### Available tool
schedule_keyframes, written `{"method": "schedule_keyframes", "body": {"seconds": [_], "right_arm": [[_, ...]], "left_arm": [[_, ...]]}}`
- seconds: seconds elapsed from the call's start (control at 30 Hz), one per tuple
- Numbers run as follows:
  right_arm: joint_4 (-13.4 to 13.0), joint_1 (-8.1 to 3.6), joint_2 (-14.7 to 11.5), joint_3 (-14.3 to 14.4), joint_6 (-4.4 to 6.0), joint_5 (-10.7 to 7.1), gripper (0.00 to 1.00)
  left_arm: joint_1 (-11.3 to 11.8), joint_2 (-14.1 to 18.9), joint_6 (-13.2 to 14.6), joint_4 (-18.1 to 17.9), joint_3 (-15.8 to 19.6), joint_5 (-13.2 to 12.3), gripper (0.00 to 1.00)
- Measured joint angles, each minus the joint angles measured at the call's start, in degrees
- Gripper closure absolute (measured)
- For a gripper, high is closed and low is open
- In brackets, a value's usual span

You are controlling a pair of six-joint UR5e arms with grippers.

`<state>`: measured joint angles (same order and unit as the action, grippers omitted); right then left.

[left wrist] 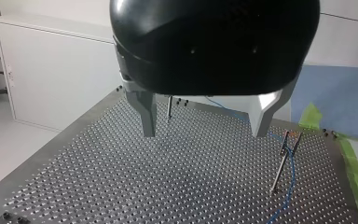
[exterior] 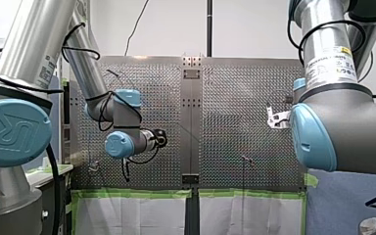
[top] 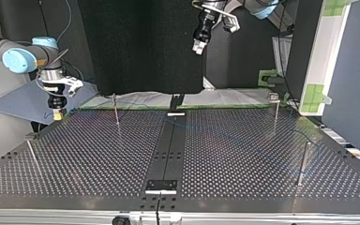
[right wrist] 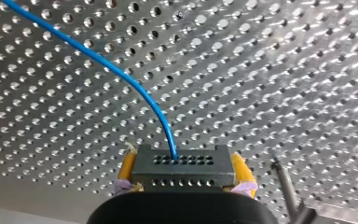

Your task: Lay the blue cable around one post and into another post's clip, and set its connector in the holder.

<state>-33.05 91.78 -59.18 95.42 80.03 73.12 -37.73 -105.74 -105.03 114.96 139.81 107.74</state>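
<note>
In the front view you can see a big logo with the letters UR on the round blue cap (exterior: 13, 132) of my left arm (exterior: 34, 44). That arm also has a small sticker (exterior: 46, 72), but its print is too tiny to read. My right arm (exterior: 352, 122) has a white and yellow sticker (exterior: 334, 62), and its words are too small to read too.

The cable (right wrist: 121, 74) is shown in blue and the connector (right wrist: 182, 161) in dark grey, patterned with two rows of small holes. The pads (right wrist: 239, 170) of my right gripper (right wrist: 182, 175) are coloured yellow. The table (right wrist: 284, 70) is finished in silver, perforated throughout, and edged with green tape (exterior: 137, 194).
</note>
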Motion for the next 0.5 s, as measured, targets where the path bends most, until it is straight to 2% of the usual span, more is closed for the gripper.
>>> {"method": "schedule_keyframes", "body": {"seconds": [0.13,0.3,0.5], "right_arm": [[0.31,0.16,-0.94,0.0,0.64,0.62,1.0],[1.18,0.23,-2.49,0.0,1.6,2.44,1.0],[1.69,0.27,-5.24,0.0,3.75,4.1,1.0]], "left_arm": [[0.0,-0.01,0.0,0.08,0.0,0.02,0.02],[0.0,0.0,0.0,0.09,0.0,0.04,0.02],[0.0,-0.01,0.0,0.1,0.0,0.05,0.02]]}}
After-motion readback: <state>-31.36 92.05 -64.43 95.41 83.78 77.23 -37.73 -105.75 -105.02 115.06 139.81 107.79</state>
